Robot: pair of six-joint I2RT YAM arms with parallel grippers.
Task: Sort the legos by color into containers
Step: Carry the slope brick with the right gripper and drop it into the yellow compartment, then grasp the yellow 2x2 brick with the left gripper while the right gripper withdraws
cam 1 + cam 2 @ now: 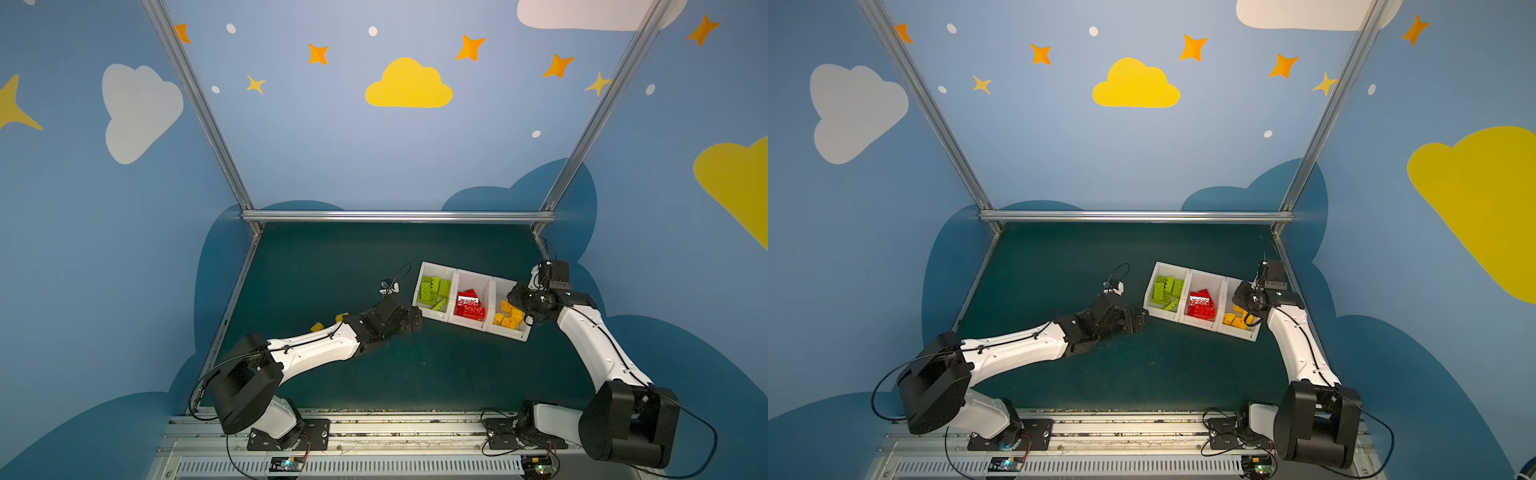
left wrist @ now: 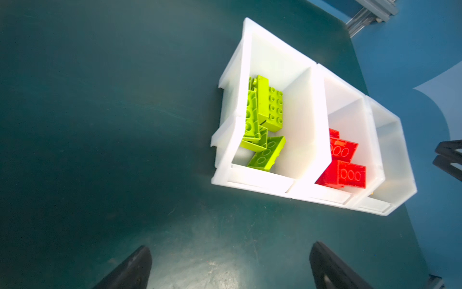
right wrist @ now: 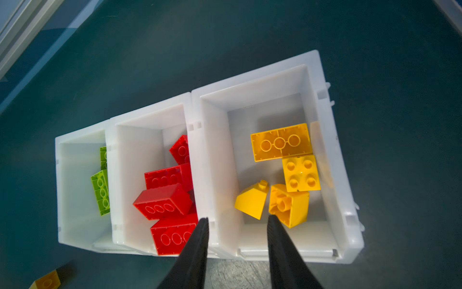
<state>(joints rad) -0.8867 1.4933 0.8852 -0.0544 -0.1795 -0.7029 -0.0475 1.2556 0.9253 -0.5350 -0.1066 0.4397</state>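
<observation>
Dark green desk [image 1: 374,257] fills both top views, closed at the back by an aluminium rail [image 1: 399,216]. The white containers [image 1: 438,266] [image 1: 1173,266], three joined in a slanted row, sit right of the middle, with the row's right end close to the desk's right edge. Green legos [image 1: 434,289] lie in the left one, red legos [image 1: 469,305] in the middle one and yellow legos [image 1: 509,316] in the right one. In a top view, two loose yellow legos [image 1: 316,327] rest on the desk just beyond the left forearm, well apart from the row. The left gripper [image 1: 409,320] hangs just beside the near corner of the green end. The right gripper [image 1: 519,301] is over the yellow end. Bare desk runs wide behind the row, in front of it and across the left half.

In the left wrist view the left gripper [image 2: 230,246] is spread wide, with only bare desk between its fingers [image 2: 135,267], clear of the containers' [image 2: 250,180] near rim. Green and red legos show inside; a wall hides the floor of the third.

In the right wrist view the right gripper [image 3: 238,219] has its fingers parted by a moderate gap and holds nothing. Its tips are above the near wall of the containers [image 3: 220,150], at the yellow end. Four yellow legos [image 3: 301,172] lie below, apart from the fingers. One loose yellow brick [image 3: 47,281] sits on the desk off the green end.
</observation>
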